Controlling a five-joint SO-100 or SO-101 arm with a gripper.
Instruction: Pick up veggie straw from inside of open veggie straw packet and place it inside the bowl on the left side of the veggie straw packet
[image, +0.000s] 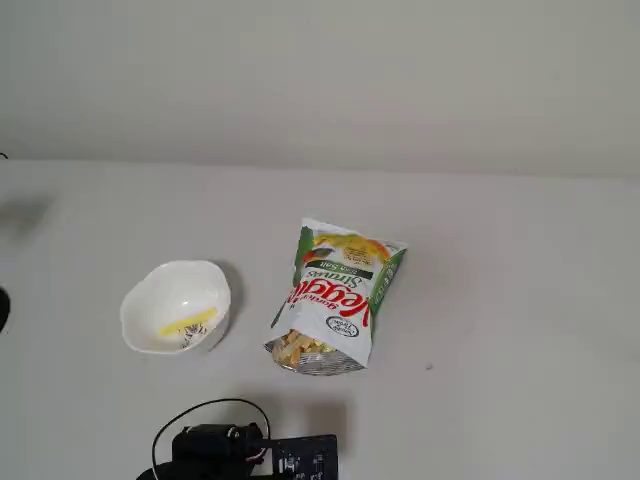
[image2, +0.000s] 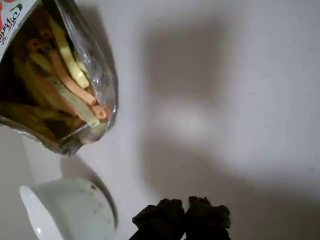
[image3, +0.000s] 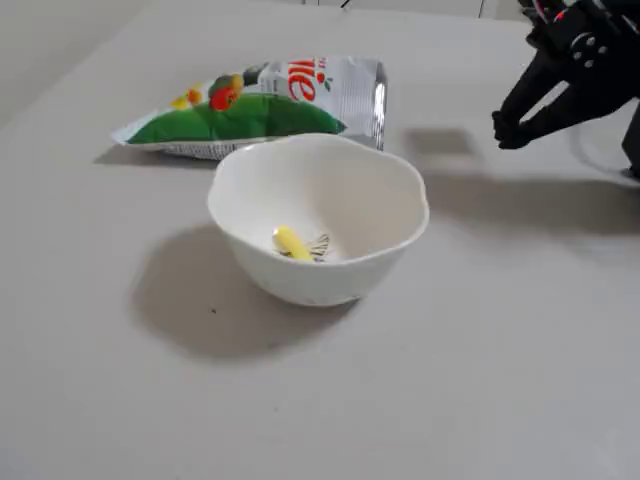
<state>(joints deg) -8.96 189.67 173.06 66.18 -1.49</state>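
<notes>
A pale yellow veggie straw (image: 188, 321) lies inside the white scalloped bowl (image: 133, 300), next to the dark floral mark; it also shows in a fixed view (image3: 291, 242), in the bowl (image3: 330, 285). The veggie straw packet (image: 335, 290) lies flat to the bowl's right, with its foil mouth toward the arm. In the wrist view the packet's mouth (image2: 100, 95) holds several yellow and orange straws (image2: 70, 75), and the bowl (image2: 70, 210) is at lower left. My gripper (image2: 186, 207) is shut and empty, above bare table, apart from the packet and the bowl; a fixed view shows it too (image3: 507, 130).
The arm's black gripper end with a looped cable hangs over the table's near side in a fixed view. The pale table (image: 500, 300) runs to a plain wall behind.
</notes>
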